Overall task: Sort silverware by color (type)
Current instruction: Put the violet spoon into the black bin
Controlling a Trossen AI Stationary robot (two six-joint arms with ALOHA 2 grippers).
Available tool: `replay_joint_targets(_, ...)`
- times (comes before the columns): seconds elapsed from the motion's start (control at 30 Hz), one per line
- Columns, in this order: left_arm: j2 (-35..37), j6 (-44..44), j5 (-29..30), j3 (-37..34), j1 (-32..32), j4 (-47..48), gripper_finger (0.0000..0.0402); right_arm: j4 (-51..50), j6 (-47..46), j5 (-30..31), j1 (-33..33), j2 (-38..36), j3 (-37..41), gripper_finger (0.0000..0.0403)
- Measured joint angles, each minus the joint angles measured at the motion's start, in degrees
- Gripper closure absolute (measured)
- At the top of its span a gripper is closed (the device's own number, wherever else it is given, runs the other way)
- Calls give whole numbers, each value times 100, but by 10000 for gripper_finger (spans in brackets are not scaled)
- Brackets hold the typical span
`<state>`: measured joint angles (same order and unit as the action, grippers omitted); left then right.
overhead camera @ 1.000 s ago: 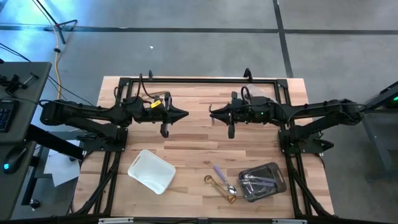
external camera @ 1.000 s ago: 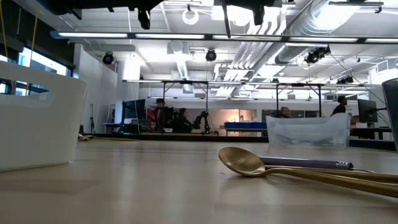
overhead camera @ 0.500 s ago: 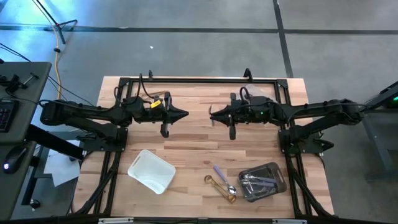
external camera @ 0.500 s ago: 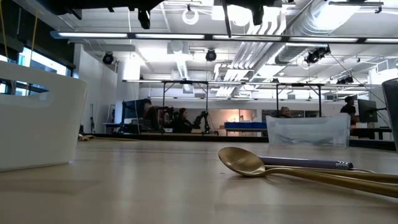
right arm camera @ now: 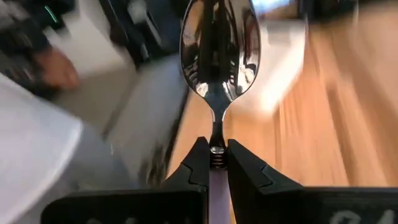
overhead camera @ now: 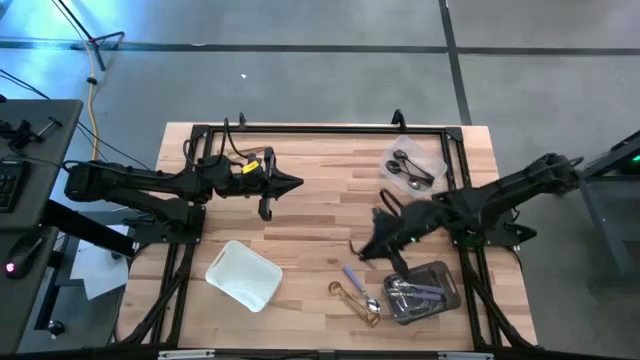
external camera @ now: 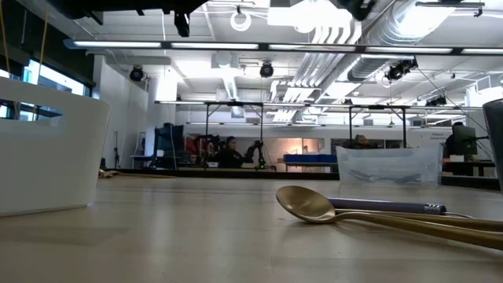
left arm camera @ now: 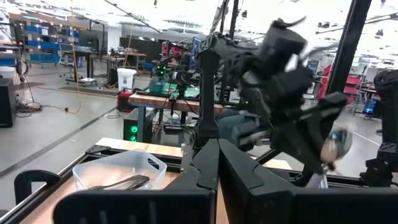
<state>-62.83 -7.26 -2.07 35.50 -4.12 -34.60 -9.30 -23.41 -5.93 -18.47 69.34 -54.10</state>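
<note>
Currently clamping 1 shiny spoon [right arm camera: 217,50] by its handle in the right gripper [right arm camera: 211,151], bowl pointing straight ahead along the fingers. Hovering over mid-table, near the clear tray [overhead camera: 450,275] holding similar silvery pieces. Far closer to it than the left gripper [overhead camera: 292,183], pinched shut on nothing, well apart. Likely dropping there next.

No text or label can be read anywhere.

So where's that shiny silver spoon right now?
The silver spoon is clamped in the right gripper, which the high view shows above the table's right side, near the clear tray.
</note>
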Motion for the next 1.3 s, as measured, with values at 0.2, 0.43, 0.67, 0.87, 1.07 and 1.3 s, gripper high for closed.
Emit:
replay_joint_targets(0.2, 0, 1, -2, -2, 0, 3, 402, -2991, -1203, 352, -967, 50, -533, 388)
replay_joint_targets(0.43, 2, -1, -2, -4, -4, 12, 402, -3676, -2203, -363, -1847, 98, -168, 388)
replay_joint_targets(0.67, 2, -1, 105, -4, -4, 29, 402, -4200, -2206, -439, -1976, 448, 39, 388)
replay_joint_targets(0.87, 2, -1, 136, -4, -4, 43, 401, -3783, -1863, -810, -1955, 1067, 50, 388)
replay_joint_targets(1.07, 2, -1, 151, -4, -4, 44, 402, -3896, -1704, -775, -1998, 1758, 56, 388)
replay_joint_targets(1.3, 2, -3, 241, -4, -4, 49, 402, -3692, -1637, -588, -1981, 2222, 54, 388)
